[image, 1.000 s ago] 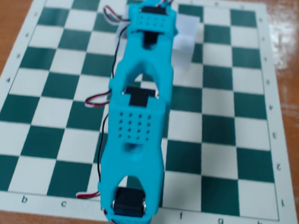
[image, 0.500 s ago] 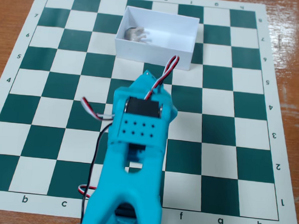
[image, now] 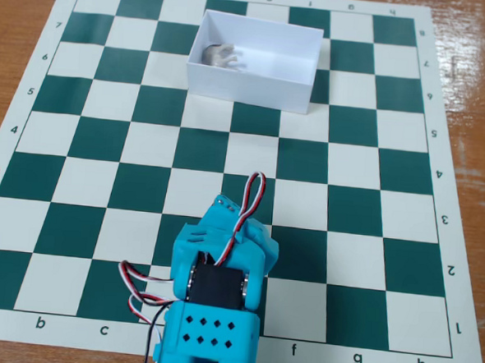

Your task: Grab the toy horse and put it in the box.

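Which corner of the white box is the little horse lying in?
The toy horse lies in the back left corner of the box, as the fixed view shows it, against the left wall; the rest of the box floor is bare.

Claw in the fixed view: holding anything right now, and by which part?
Nothing held, as far as shows. The toy horse lies inside the box, far from the arm. The claw's fingertips are hidden behind the arm's body.

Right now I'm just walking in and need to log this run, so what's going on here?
A blue robot arm sits folded low at the near edge of the chessboard mat, handling nothing. The toy horse already lies inside the white box, in its left part, at the far side of the board. Whether the gripper is open or shut can't be told from this fixed view.
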Tool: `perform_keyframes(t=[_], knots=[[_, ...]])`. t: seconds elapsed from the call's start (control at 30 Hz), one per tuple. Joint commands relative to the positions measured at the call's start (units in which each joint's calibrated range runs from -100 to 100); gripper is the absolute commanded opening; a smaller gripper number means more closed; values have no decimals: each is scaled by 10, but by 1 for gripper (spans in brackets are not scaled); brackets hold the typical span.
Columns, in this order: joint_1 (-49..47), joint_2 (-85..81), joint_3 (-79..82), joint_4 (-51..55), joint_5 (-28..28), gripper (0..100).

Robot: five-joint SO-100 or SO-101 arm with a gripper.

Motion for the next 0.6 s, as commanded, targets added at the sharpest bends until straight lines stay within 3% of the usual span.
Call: perform_keyframes(t=[0.0,0.13,0.57], knots=[[-17,-27,4,87,3,0],[-20,-27,4,163,3,0],[-27,-26,4,166,2,0]])
